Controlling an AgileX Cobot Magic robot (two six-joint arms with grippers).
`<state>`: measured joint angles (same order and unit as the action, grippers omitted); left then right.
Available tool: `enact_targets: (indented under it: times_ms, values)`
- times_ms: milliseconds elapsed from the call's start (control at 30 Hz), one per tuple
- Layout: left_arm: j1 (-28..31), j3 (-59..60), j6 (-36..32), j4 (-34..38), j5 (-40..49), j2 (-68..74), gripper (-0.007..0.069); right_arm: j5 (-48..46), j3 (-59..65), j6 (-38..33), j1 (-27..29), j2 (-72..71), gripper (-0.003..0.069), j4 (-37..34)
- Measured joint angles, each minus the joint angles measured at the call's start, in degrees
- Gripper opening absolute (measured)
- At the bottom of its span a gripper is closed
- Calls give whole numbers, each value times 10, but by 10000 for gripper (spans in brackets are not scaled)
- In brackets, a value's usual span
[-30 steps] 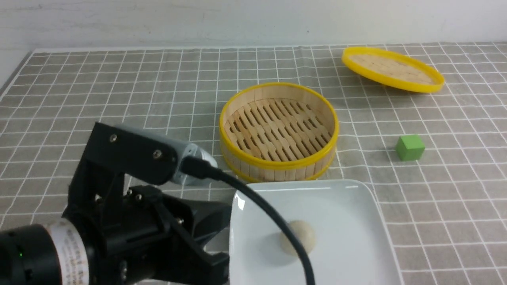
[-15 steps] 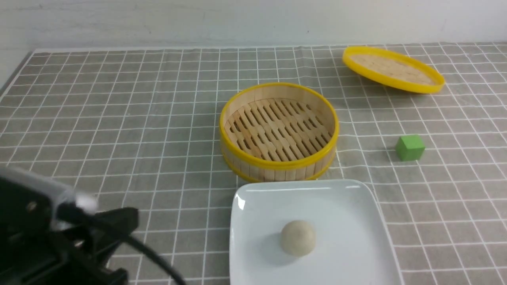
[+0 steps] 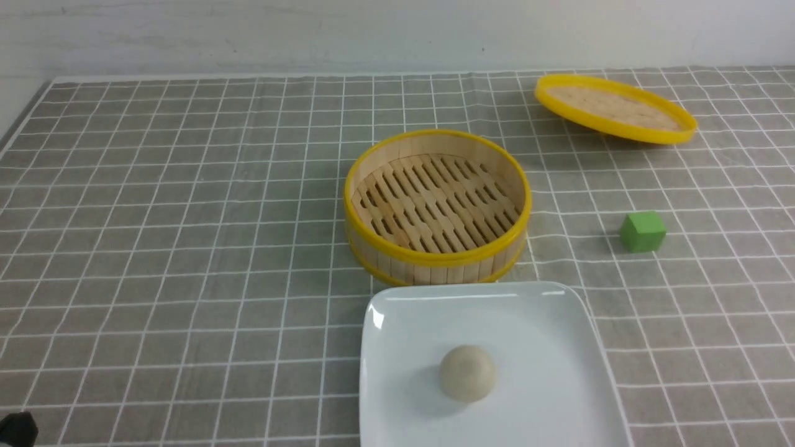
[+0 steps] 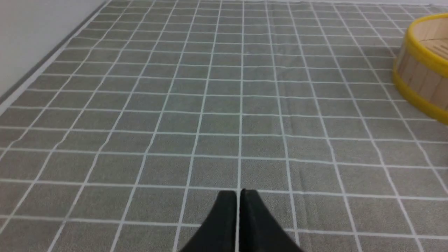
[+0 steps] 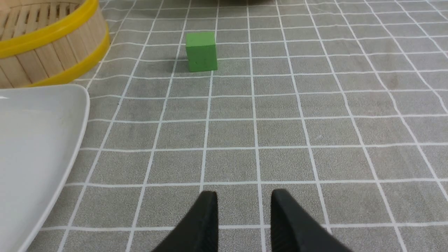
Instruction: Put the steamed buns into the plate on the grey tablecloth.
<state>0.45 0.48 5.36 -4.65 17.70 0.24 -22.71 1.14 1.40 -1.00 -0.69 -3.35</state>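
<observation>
Steamed bun (image 3: 467,381): sitting alone on the plate (image 3: 559,347), near its middle, nothing touching it.
Plate: lying on the grey tablecloth (image 3: 186,217) at the near edge, just in front of the bamboo steamer (image 3: 437,205).
Bamboo steamer: standing open, its slatted floor showing bare.
Steamer lid (image 3: 615,108): lying tilted on the cloth at the far right, well apart from the steamer.
Green cube (image 3: 643,231): resting on the cloth to the steamer's right.
Left gripper (image 4: 239,199): hovering low over bare cloth, pointing forward, fingertips pressing together, holding nothing; only a dark corner is showing in the front view.
Right gripper (image 5: 244,201): hovering low over bare cloth beside the plate's right edge, aiming toward the cube, fingers standing slightly apart, holding nothing.
</observation>
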Motion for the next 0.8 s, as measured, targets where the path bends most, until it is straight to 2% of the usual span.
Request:
enact_targets:
  times_ms: [267,800]
  values:
    - [4,11,47,-23,31,-9,46,0,0,0,0,0,239,0]
    - [4,10,51,-26,33,-9,64,0,0,0,0,0,239,0]
